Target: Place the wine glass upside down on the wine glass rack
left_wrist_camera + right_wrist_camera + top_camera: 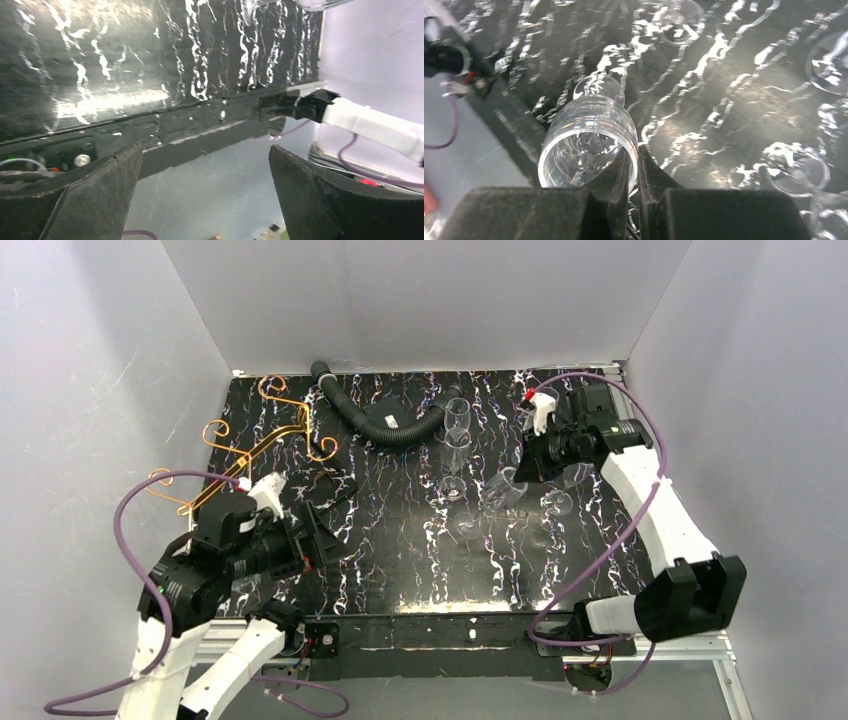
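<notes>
Right tool (634, 154) pinches the glass (584, 134) by its rim for carrying to the rack (258, 452); left tool (204, 150) gapes empty.

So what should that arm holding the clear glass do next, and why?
Probably lift it a little, straight up. The right gripper is shut on the rim of the clear wine glass, which sits tilted low by the black marbled table, with other clear glasses close by; the gold wire rack stands at the far left.
</notes>
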Robot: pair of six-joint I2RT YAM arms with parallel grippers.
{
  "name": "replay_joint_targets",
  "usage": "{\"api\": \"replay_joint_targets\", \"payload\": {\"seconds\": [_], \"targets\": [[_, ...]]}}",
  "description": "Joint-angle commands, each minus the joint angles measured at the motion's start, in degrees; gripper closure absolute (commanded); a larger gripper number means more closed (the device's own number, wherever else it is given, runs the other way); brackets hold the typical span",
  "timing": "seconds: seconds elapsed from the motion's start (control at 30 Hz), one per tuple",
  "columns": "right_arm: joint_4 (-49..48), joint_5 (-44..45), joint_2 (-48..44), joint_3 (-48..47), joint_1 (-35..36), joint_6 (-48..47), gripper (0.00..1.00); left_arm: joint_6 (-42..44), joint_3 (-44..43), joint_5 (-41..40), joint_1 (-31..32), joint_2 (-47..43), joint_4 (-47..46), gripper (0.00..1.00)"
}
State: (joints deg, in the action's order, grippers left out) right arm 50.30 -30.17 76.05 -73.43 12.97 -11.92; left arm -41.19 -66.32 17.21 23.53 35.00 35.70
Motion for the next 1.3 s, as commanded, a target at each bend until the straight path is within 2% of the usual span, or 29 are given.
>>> {"api": "replay_joint_targets", "payload": {"seconds": [0.0,0.17,0.23,0.37,0.53,0.8,0.93,1.07,1.27], "targets": [[-2.96,-19.05,-6.61,3.45,-1.40,-0.12,0.99,-7.05,2.57,7.71,0.22,2.51,-3.66,0.02],[-5.46,-30.57,-10.23,6.51,-2.90,0.67,0.99,-10.62,4.82,6.61,3.87,3.45,-8.52,0.02],[-7.00,-33.95,-10.75,7.55,-3.69,2.11,0.99,-10.88,5.38,2.97,8.60,4.68,-9.98,0.02],[-12.59,-40.47,-12.47,10.55,-5.78,6.45,0.99,-9.54,5.38,-7.13,22.07,8.52,-12.85,0.02],[-18.95,-44.76,-14.92,14.35,-7.88,11.12,0.99,-9.40,5.67,-13.84,31.02,14.36,-20.73,0.02],[-26.48,-48.18,-16.46,17.89,-8.93,17.59,0.99,-10.30,7.04,-23.57,38.48,19.80,-32.26,0.03],[-27.54,-48.54,-16.51,18.18,-9.10,18.52,0.99,-11.66,8.22,-26.99,39.71,20.84,-35.29,0.14],[-28.03,-48.47,-16.77,18.39,-9.19,18.76,0.99,-12.84,8.66,-29.16,40.19,21.27,-37.15,0.31],[-28.42,-47.48,-16.79,18.72,-9.41,18.90,0.99,-15.76,8.49,-30.57,40.53,22.66,-36.95,0.49]]}}
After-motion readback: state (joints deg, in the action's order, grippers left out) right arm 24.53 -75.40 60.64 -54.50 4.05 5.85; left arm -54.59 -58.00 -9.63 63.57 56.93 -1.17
